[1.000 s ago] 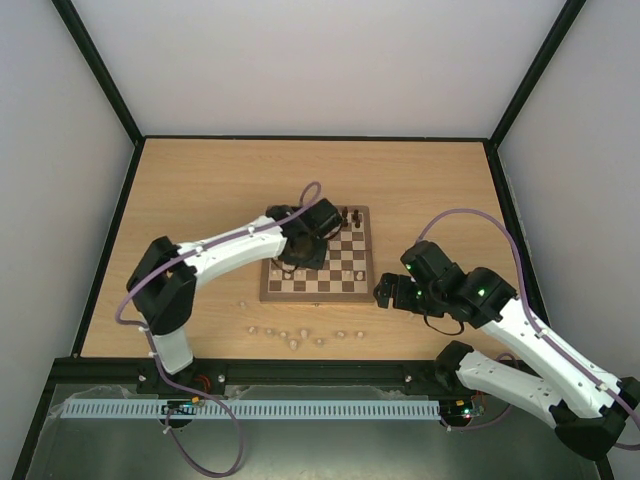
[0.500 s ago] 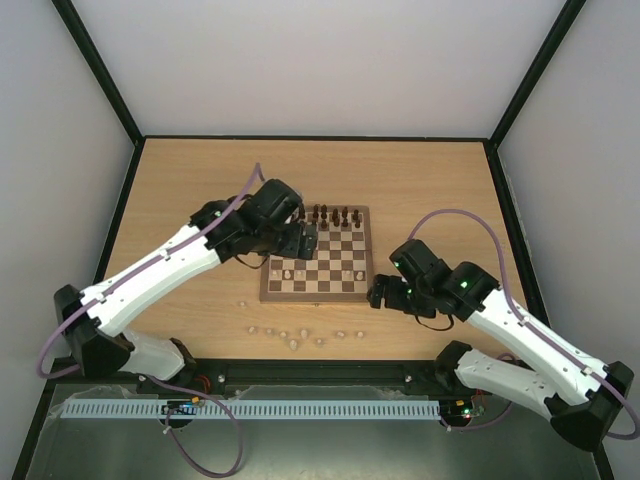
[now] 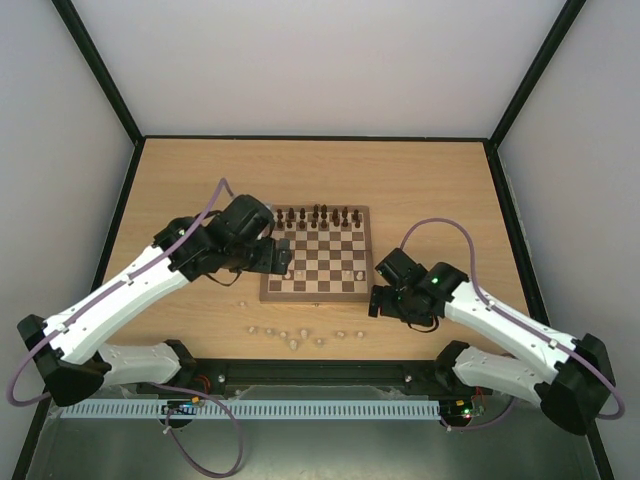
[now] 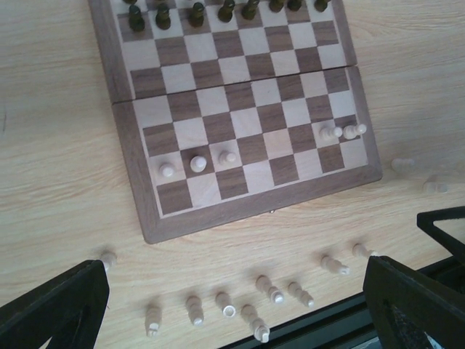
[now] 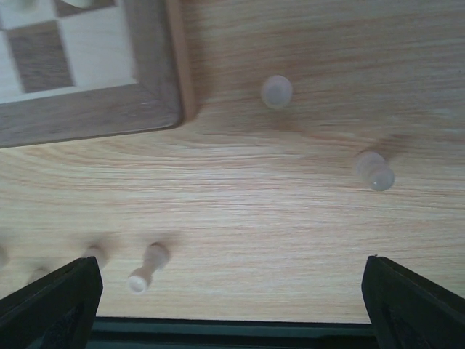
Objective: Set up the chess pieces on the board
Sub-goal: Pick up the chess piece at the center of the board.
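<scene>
The board (image 3: 315,296) lies mid-table with a row of dark chess pieces (image 3: 315,215) along its far edge. In the left wrist view three cream pawns (image 4: 197,163) stand near its front left and two more cream pieces (image 4: 341,133) at its right. Several loose cream pieces (image 4: 225,309) lie on the table in front of the board (image 4: 254,207). My left gripper (image 3: 278,257) hovers at the board's left edge, open and empty (image 4: 232,320). My right gripper (image 3: 384,299) hangs open and empty by the board's near right corner (image 5: 232,313), above scattered cream pieces (image 5: 145,265).
The black table frame (image 3: 330,368) runs just beyond the loose pieces at the near edge. Two cream pieces (image 5: 374,171) lie on the table right of the board's corner (image 5: 94,109). Bare wood stretches behind the board (image 3: 320,170).
My left arm has drawn back leftward off the board's far rows, and its gripper has opened. My right arm has slid left toward the board's near right corner, still open.
</scene>
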Motion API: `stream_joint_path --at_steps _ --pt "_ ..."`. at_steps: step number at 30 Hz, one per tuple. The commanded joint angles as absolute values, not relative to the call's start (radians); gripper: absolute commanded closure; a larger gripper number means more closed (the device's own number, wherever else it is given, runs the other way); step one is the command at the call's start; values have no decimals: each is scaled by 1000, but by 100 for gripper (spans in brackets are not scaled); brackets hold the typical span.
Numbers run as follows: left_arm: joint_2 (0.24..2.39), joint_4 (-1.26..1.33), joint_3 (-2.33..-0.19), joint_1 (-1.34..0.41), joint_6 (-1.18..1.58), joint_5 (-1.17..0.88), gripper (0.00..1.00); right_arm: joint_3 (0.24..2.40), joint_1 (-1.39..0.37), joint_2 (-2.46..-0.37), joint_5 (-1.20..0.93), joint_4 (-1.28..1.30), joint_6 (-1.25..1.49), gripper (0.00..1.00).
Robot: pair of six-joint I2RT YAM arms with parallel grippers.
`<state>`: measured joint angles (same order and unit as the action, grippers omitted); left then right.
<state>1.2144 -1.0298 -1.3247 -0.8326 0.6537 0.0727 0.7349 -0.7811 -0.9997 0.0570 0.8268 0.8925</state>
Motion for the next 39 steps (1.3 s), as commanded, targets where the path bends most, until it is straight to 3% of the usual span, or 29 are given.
stream_joint_path --at_steps 1,21,32,39 --pt "1166 -1046 -1255 -823 699 72 1 692 -785 -1044 94 817 917 3" --pt "1132 -1046 -1207 -819 717 84 1 694 -761 -1158 123 756 848 27" --pt "1134 -1036 -1188 -817 715 80 1 773 -657 -1280 115 724 762 38" --pt "1137 -1036 -1187 -816 712 81 1 811 -633 -1368 115 707 734 50"
